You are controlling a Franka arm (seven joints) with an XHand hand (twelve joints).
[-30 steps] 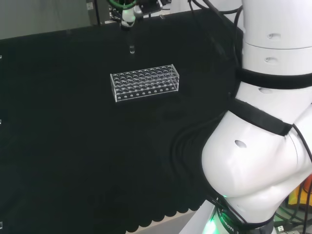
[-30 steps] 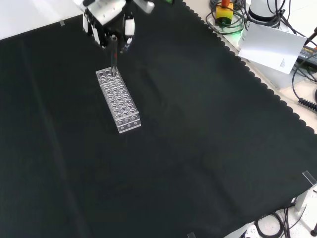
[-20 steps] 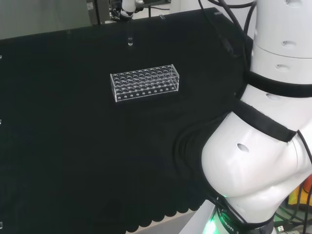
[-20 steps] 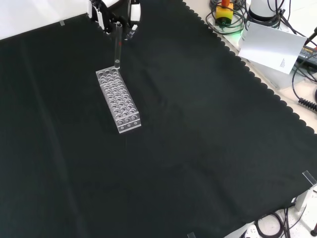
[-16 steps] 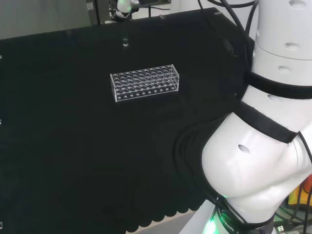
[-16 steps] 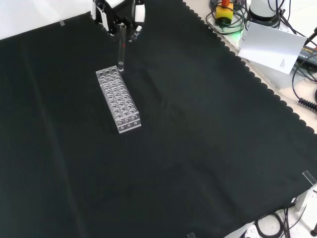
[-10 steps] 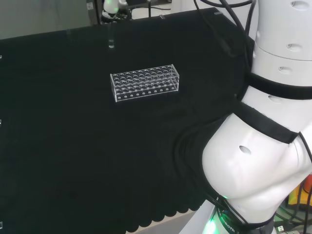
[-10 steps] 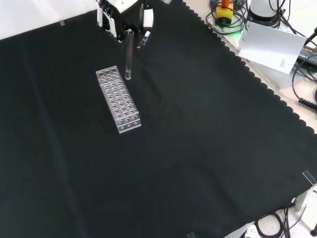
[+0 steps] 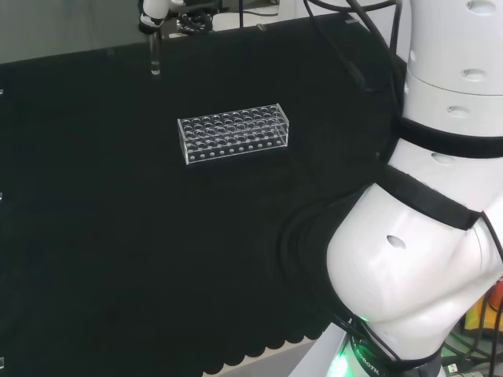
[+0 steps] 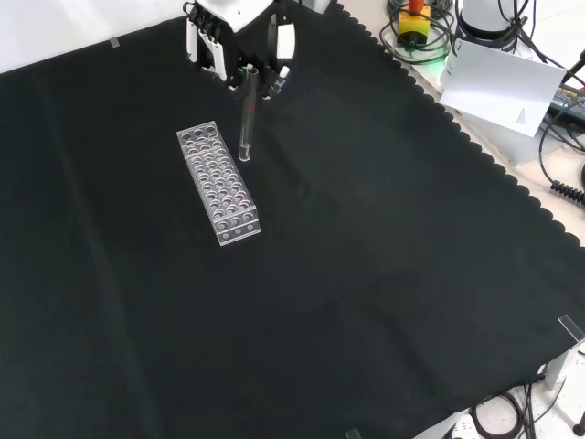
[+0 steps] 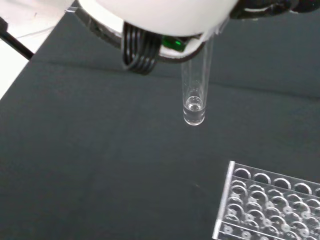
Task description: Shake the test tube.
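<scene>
Clear glass test tube (image 10: pixel 245 123) hangs upright, pinched in the hand (image 10: pixel 239 41), lifted clear and just beside the rack (image 10: pixel 218 182) on the bench; pickup looks done, shaking probably left.

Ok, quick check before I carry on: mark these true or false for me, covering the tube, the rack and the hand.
1. The hand holds the test tube by its upper end. True.
2. The test tube stands in the test tube rack. False: it hangs in the air, clear of the rack.
3. The tube hangs roughly upright. True.
4. The rack lies tipped on its side. False: it sits flat on the black cloth, holes up.
</scene>
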